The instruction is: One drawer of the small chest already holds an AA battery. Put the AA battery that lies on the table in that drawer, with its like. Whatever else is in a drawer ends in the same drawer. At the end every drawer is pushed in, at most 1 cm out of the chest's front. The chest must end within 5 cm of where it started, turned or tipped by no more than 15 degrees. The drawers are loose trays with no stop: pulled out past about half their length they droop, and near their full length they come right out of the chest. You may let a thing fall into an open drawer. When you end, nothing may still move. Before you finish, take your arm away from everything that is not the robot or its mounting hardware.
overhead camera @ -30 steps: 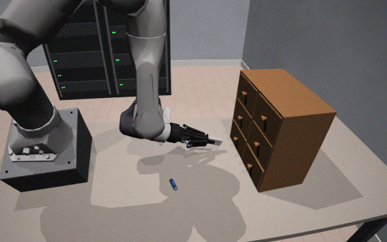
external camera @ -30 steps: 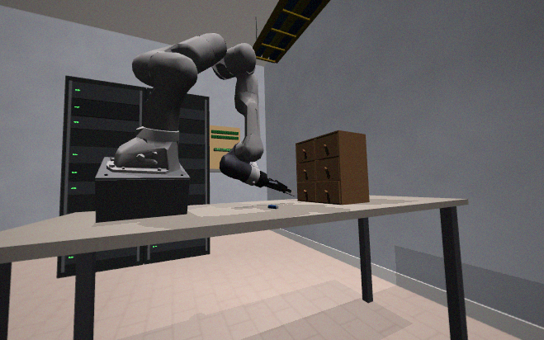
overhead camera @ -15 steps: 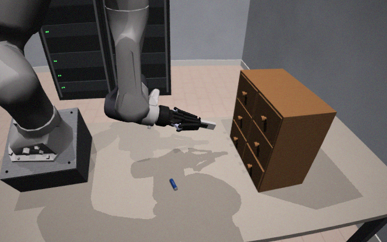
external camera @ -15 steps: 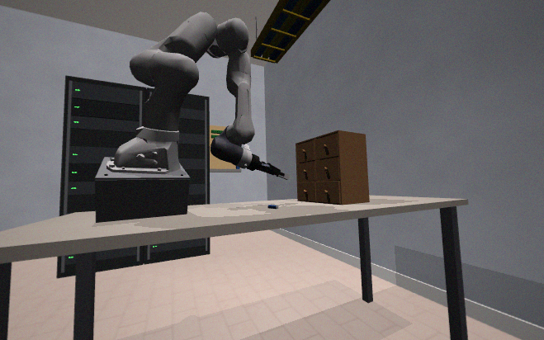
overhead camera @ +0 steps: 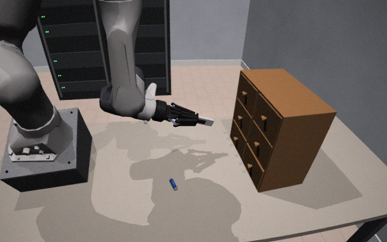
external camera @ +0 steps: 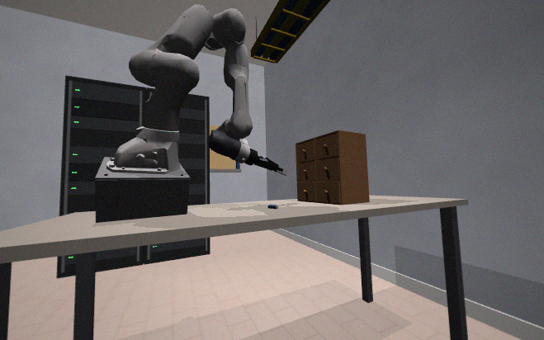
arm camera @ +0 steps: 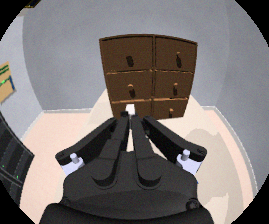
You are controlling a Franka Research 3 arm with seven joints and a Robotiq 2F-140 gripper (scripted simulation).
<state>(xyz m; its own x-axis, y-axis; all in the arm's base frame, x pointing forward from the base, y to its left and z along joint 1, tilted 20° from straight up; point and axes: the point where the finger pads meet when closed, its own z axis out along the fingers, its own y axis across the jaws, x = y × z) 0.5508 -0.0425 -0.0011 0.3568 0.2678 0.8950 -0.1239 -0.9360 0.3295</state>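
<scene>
Hanging in the air, its fingers together on nothing, the hand (overhead camera: 205,120) (external camera: 284,172) (arm camera: 130,110) is pointing forward and somewhat down, well apart from the chest's front. Below it, the AA battery (overhead camera: 173,184) (external camera: 272,206) is lying on its side on the surface (overhead camera: 122,192) (external camera: 223,222), between the robot's base (overhead camera: 81,162) (external camera: 140,198) and the chest, its blue wrap showing.

It is probably going to handle as a small, stiff, fairly heavy cylinder, hard to crush but smooth and ready to roll if one finger nudges it first. The best hold is likely across the round body at mid-length, pads square to its long axis, with the hand opening and coming down from above.

Farther off, the chest (overhead camera: 303,144) (external camera: 354,168) (arm camera: 152,75) is standing upright, showing six drawers in two columns, all looking pushed in. Their small knobs are offering little to grip, and no view is showing which drawer is holding the other battery. Finding that drawer is probably coming first; a gentle, short pull would be keeping the loose tray from drooping.
</scene>
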